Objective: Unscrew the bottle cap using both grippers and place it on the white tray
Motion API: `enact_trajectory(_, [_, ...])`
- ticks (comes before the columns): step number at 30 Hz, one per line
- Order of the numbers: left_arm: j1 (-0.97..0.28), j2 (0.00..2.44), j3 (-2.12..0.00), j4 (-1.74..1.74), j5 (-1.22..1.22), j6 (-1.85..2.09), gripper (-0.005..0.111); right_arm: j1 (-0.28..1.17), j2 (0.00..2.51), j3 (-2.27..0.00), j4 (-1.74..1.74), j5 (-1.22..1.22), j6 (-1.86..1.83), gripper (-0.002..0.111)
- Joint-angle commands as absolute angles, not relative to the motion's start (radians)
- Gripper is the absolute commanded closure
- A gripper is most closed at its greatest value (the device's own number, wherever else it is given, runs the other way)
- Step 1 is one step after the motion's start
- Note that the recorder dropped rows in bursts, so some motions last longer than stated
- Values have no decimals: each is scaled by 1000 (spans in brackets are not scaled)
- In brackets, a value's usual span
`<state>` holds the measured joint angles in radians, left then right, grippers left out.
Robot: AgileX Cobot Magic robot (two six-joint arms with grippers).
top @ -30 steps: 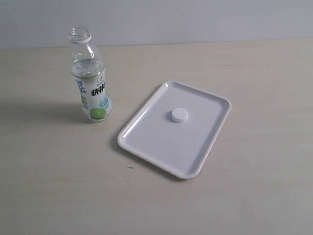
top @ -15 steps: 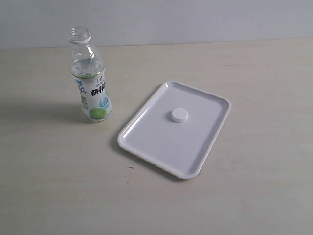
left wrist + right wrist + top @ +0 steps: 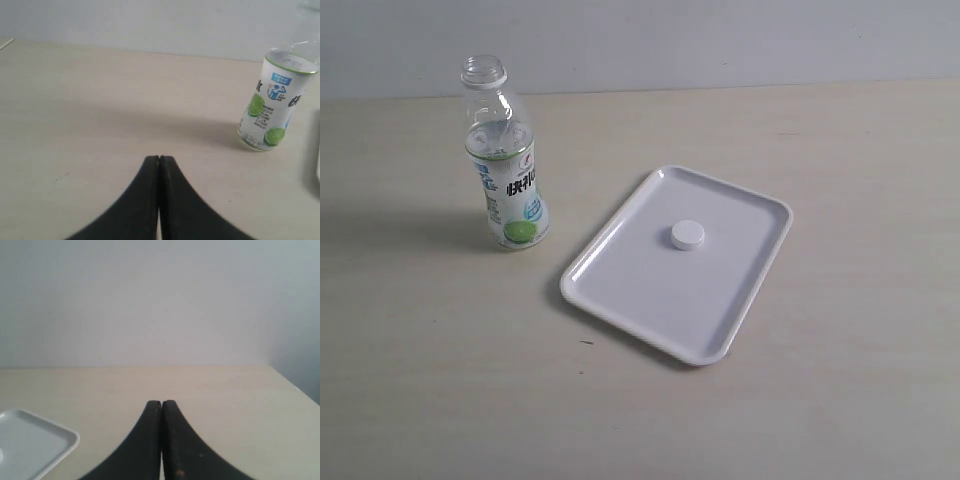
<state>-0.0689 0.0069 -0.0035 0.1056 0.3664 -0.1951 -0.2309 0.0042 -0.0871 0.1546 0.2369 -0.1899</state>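
Plainly, find the bottle cap point(image 3: 687, 236) lying flat inside the white tray point(image 3: 650, 290), near its middle. See the bottle point(image 3: 508, 170) upright on the table point(image 3: 840, 150), neck open, near the tray but not touching it. Note the left gripper point(image 3: 159, 159) and the right gripper point(image 3: 161, 403) each closed tight, holding nothing.

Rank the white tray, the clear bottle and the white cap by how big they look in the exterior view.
1. flat glossy white rectangular plastic tray, clearly largest
2. small clear plastic drink bottle
3. small round white plastic screw cap
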Motion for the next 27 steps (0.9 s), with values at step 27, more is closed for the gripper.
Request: enact_trajectory(27, [-69, 0, 0, 99, 359, -195, 107, -250, 0, 0, 150, 312, -189, 108])
